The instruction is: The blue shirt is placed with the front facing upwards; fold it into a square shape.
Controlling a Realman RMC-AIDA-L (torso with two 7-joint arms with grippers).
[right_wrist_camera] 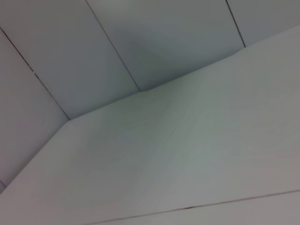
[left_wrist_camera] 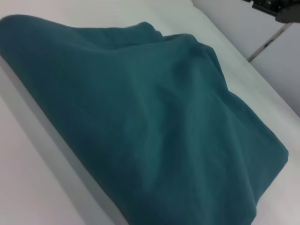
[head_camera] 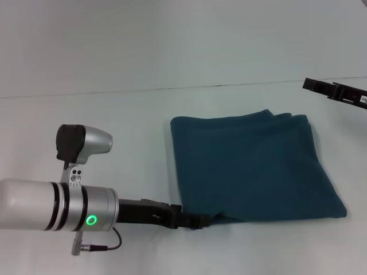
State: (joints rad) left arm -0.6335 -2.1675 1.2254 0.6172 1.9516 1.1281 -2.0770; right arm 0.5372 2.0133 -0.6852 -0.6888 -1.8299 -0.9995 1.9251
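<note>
Head view shows the blue shirt (head_camera: 252, 166) already folded into a rough square, lying flat on the white tabletop (head_camera: 114, 114) toward its right side, well short of the far edge. No lettering or neck label shows; only plain teal cloth faces up. The far edge carries a few stacked layers that do not line up, and the near right corner flares out wider than the rest, so the outline is closer to a trapezoid than a true square.

The left hand (head_camera: 198, 220) sits low at the shirt's near left corner, touching or tucked under the hem; whether it is clenched on cloth or released, I cannot tell. The right hand (head_camera: 335, 91) hangs above the tabletop's far right, well apart from the shirt, and it is empty, though whether it is open or closed cannot be told.

Risk, as I judge it: if the left hand draws back with cloth caught, it could drag that corner open and undo the fold. The loose upper layers would slide easily.
</note>
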